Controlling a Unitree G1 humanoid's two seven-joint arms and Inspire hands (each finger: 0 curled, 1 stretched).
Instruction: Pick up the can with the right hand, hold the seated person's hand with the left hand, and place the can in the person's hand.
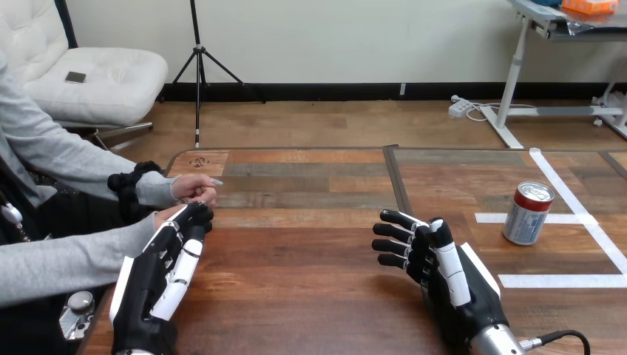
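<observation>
A red-and-white can [529,213] stands upright on the table at the right, inside a square of white tape. My right hand [444,266] is held above the table left of the can and well apart from it, open, with its fingers pointing left and nothing in them. My left hand [166,270] is held up near the table's left edge with its fingers stretched forward. Their tips reach the person's nearer hand [164,217], which shows partly behind them. I cannot tell whether they touch. The person's farther hand [195,188] is a loose fist resting on the table just beyond.
White tape lines [566,219] mark a square at the right of the wooden table [296,259]. A dark seam [395,181] runs down the tabletop's middle. The person's grey sleeves come in from the left edge.
</observation>
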